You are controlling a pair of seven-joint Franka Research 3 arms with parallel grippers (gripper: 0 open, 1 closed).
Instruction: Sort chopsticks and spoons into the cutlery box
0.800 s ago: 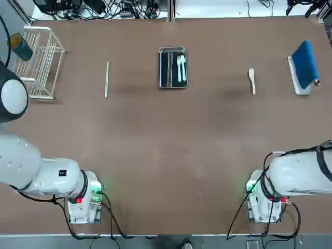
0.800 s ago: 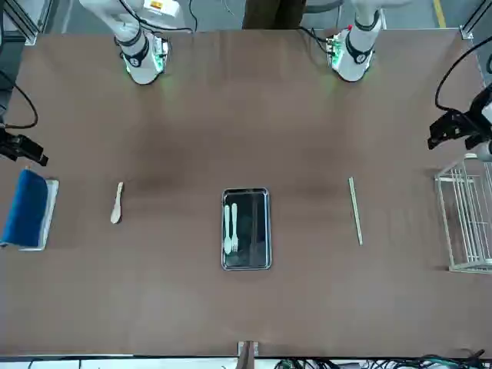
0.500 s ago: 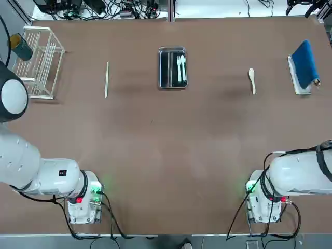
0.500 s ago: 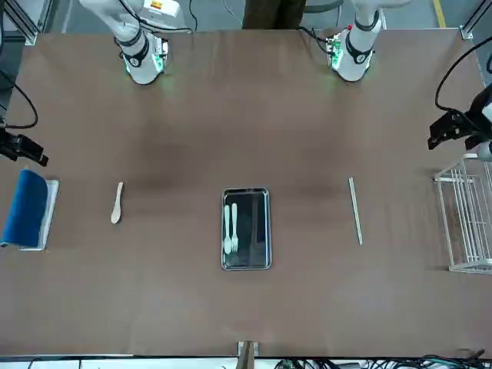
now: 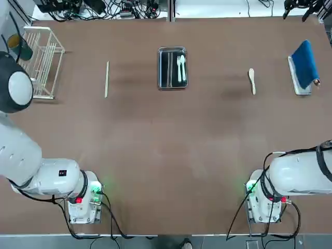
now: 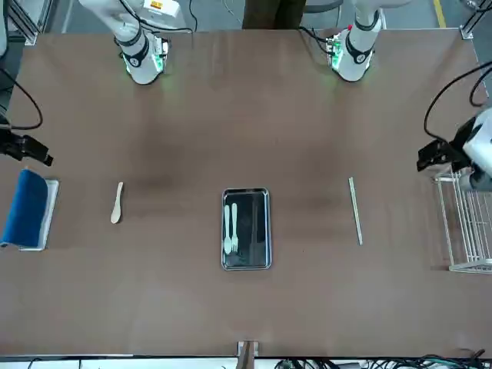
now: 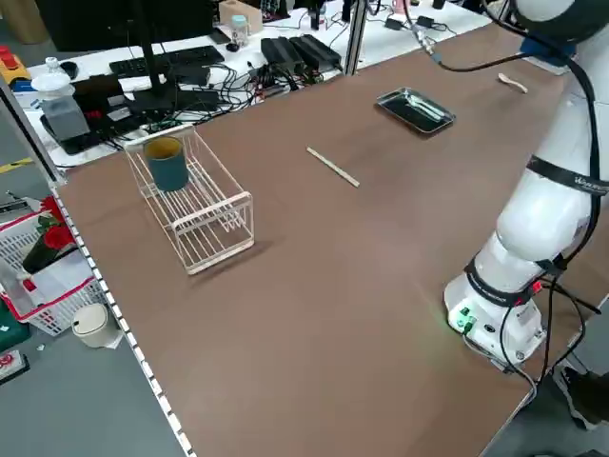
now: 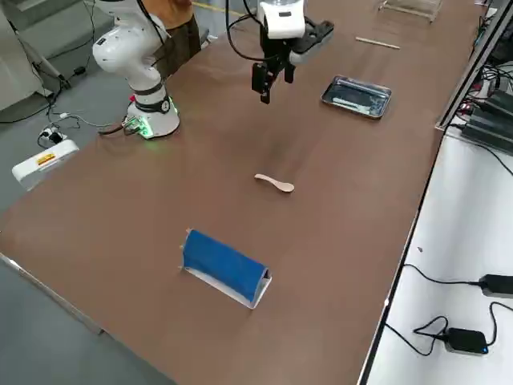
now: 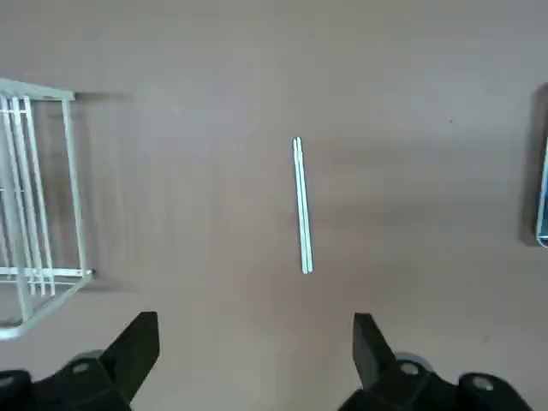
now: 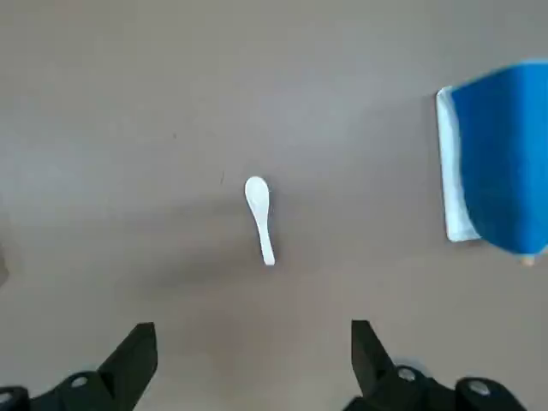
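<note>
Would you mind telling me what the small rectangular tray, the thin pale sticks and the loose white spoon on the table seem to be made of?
The small rectangular tray looks like polished metal: its raised rim glints and its dark inside mirrors light. The thin pale sticks look like smooth plastic, judging by their whitish colour, though metal is possible. The loose white spoon looks like smooth plastic or glazed ceramic; its even white surface leaves that open.

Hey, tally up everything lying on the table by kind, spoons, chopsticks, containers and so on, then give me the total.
White spoons: 2, with 1 in the box and 1 loose
White fork: 1
Chopstick pair: 1
Cutlery box: 1
Wire rack: 1
Green cup: 1
Blue-topped holder: 1
Total: 8
</note>
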